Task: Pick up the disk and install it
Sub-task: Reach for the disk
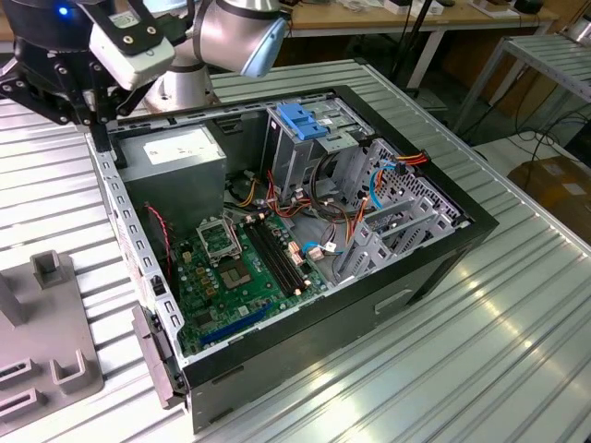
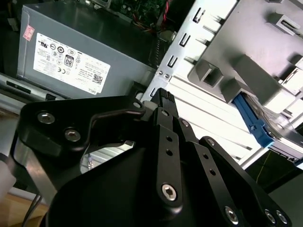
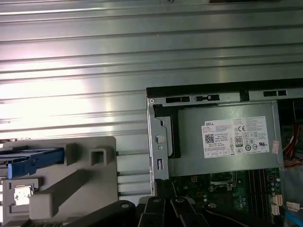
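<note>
While the disk (image 3: 33, 160) rests in a grey fixture (image 3: 80, 182) on the ribbed metal counter (image 3: 71, 66), it stays outside the computer case (image 1: 305, 346), not yet installed.

Item 1, disk: the blue carrier rail shows in both wrist views, lying along one edge of the fixture. Nothing touches it, and it is well apart from the gripper.

Item 2, gripper (image 2: 154, 101): black, at 10 o'clock in the exterior view, hanging over the case wall just beside the power supply (image 1: 175, 157). The jaws are drawn together with nothing between them.

Item 3, case: black and open-topped, at the centre of the exterior view, with the fixture at 8 o'clock from it.
- The power supply is a grey box with a pale label, at 11 o'clock inside the case.
- A green motherboard (image 1: 235, 268) sits at 7 o'clock.
- A tall metal drive cage (image 1: 291, 157) stands at 12 o'clock, capped by a blue latch (image 1: 300, 120).
- A perforated metal bracket (image 1: 397, 221) sits at 3 o'clock.
- Orange, red and blue cables (image 1: 369, 180) run between the cage and the bracket.

Item 4, arm: a silver joint (image 1: 240, 32) at 12 o'clock in the exterior view, above the case's far wall.

Item 5, surroundings: a cardboard box (image 1: 554, 180) on the floor at 3 o'clock, beyond the counter's edge.
</note>
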`<control>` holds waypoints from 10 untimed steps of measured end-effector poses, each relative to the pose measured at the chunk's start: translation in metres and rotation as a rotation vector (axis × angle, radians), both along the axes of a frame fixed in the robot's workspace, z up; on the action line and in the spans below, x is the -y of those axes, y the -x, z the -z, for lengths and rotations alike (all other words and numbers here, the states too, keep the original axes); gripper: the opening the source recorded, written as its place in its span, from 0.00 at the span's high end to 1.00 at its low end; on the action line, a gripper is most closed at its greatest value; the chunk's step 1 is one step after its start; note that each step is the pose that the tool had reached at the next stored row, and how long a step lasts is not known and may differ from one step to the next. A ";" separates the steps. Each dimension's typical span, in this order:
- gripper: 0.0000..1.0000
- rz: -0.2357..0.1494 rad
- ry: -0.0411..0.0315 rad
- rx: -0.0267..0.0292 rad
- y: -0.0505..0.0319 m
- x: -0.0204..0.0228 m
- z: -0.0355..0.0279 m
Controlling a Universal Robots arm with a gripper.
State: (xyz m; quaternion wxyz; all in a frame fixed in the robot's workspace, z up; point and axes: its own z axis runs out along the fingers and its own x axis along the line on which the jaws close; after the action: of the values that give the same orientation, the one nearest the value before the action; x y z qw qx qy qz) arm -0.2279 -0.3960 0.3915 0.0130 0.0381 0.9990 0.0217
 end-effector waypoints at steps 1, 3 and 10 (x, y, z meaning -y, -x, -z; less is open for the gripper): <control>0.89 0.000 0.0000 0.0001 0.0028 -0.0003 0.0000; 0.89 0.000 0.0000 0.0000 0.0093 -0.0010 0.0000; 0.89 0.000 -0.0001 0.0001 0.0327 -0.0032 0.0001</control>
State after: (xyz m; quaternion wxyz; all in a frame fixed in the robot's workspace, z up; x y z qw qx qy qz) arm -0.2606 -0.3928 0.3914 0.0131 0.0381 0.9990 0.0218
